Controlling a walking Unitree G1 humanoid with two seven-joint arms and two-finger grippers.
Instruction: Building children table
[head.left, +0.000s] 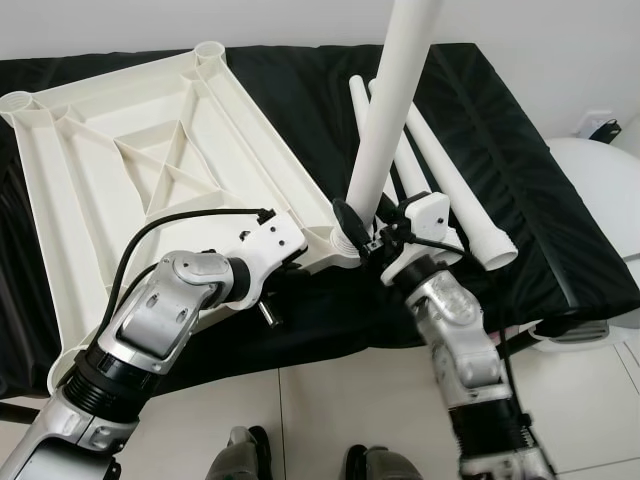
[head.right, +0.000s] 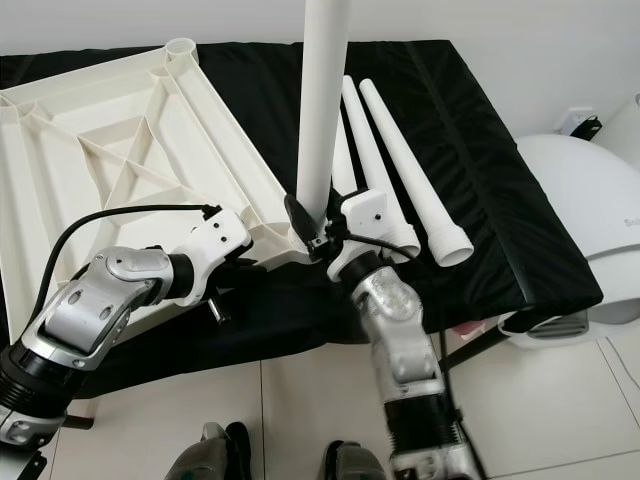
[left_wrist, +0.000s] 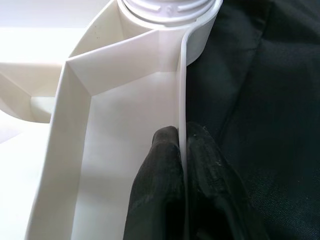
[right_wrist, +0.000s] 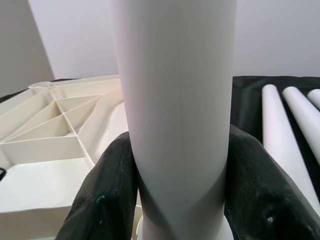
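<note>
Left gripper pinches the tabletop rim steady while right gripper clamps the upright leg into its corner socket.

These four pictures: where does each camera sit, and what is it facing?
Left eye: head, looking down at tabletop; both arms show.
Right eye: beside it, same scene.
Left wrist: along the left gripper, jaws pinching the tabletop's rim.
Right wrist: along the right gripper, jaws around the upright leg.
All share the tabletop.
</note>
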